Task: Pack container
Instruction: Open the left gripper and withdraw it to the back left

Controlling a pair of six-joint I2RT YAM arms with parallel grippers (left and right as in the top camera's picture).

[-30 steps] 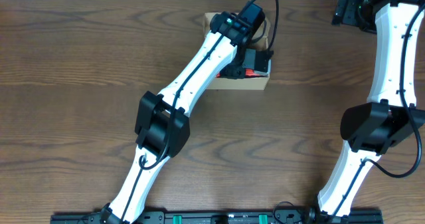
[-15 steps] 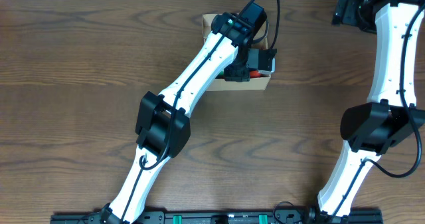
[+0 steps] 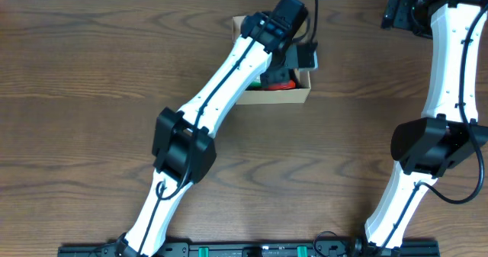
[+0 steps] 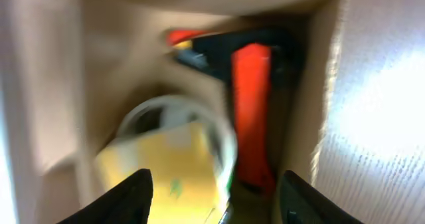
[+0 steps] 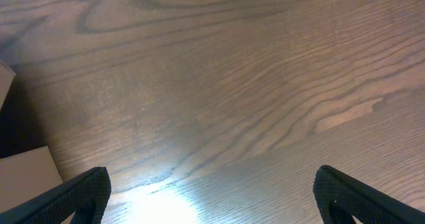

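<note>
The container (image 3: 284, 97) is a small tan cardboard box at the far middle of the table, open at the top. In it lie a red and black tool (image 3: 280, 78) and something green. My left gripper (image 3: 304, 56) hangs over the box's right far part. The blurred left wrist view looks down into the box (image 4: 53, 104): a white roll with a yellow pad on top lies beside the red and black tool (image 4: 254, 111). My left gripper (image 4: 222, 209) is open and empty above them. My right gripper (image 5: 219, 207) is open over bare table, at the far right corner (image 3: 396, 13).
The table is dark brown wood (image 3: 91, 97). A tan cardboard edge (image 5: 23, 167) shows at the left of the right wrist view. The left arm (image 3: 221, 89) stretches diagonally across the table's middle; the right arm (image 3: 450, 74) stands along the right edge.
My left gripper has moved up and toward the far side of the box, uncovering the red tool inside. The right arm has not moved.
</note>
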